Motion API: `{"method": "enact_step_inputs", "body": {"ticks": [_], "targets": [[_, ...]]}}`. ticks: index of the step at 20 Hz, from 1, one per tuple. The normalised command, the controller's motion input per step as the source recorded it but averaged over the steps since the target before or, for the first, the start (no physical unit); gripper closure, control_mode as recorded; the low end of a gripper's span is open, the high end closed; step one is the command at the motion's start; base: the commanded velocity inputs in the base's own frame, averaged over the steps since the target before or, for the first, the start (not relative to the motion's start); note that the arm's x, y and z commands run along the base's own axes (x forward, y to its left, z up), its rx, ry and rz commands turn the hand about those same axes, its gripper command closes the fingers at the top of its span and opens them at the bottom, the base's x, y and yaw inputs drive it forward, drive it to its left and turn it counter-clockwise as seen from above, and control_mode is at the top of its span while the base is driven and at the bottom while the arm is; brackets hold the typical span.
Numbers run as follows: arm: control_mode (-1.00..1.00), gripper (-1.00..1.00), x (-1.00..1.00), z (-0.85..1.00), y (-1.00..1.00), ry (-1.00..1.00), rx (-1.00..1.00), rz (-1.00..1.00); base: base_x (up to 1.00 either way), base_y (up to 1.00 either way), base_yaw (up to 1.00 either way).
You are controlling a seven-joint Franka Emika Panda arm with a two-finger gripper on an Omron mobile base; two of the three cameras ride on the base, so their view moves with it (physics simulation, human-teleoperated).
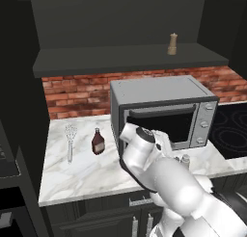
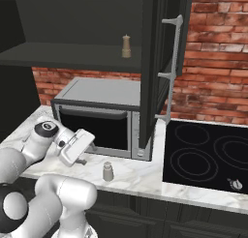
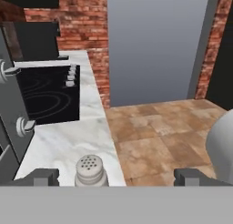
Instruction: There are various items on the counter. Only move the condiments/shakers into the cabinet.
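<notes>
Gripper (image 3: 116,176): low over the counter in front of the microwave, fingers spread wide and holding nothing; the two dark tips stand well apart in the hand view.
Shaker (image 3: 91,170): pale grey, upright on the counter (image 1: 87,176) before the microwave (image 1: 161,111), near its right front corner; in the hand view its perforated top sits between the tips, closer to one of them, touching neither that I can see.
Pepper mill (image 1: 172,44): tan wood, upright on the open shelf of the dark cabinet (image 1: 120,62), above the microwave.
Sauce bottle (image 1: 98,141): dark red-brown, upright on the counter just left of the microwave.
Whisk (image 1: 70,140): lying flat on the counter left of the microwave, beyond the bottle and apart from it.
Stovetop (image 2: 206,157): black, right of the microwave, set into the counter.
</notes>
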Motion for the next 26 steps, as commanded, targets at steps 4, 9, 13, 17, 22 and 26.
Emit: {"method": "enact_step_inputs", "body": {"ticks": [4, 9, 13, 17, 22, 26], "targets": [[-1.0, -1.0, 0.16, -0.19, -0.16, 0.0, -0.04, -0.03, 0.0, 0.0, 0.0], [-1.0, -1.0, 0.07, -0.21, -0.14, 0.0, -0.02, -0.01, 0.0, 0.0, 0.0], [-1.0, -1.0, 0.08, -0.26, -0.17, 0.0, -0.02, -0.01, 0.0, 0.0, 0.0], [-1.0, -1.0, 0.13, -0.27, -0.18, 0.0, -0.02, -0.01, 0.0, 0.0, 0.0], [-1.0, -1.0, 0.09, -0.28, -0.13, 0.04, -0.02, 0.0, 0.0, 0.0, 0.0], [-1.0, -1.0, 0.09, -0.26, -0.11, 0.09, -0.02, 0.0, 0.0, 0.0, 0.0]]}}
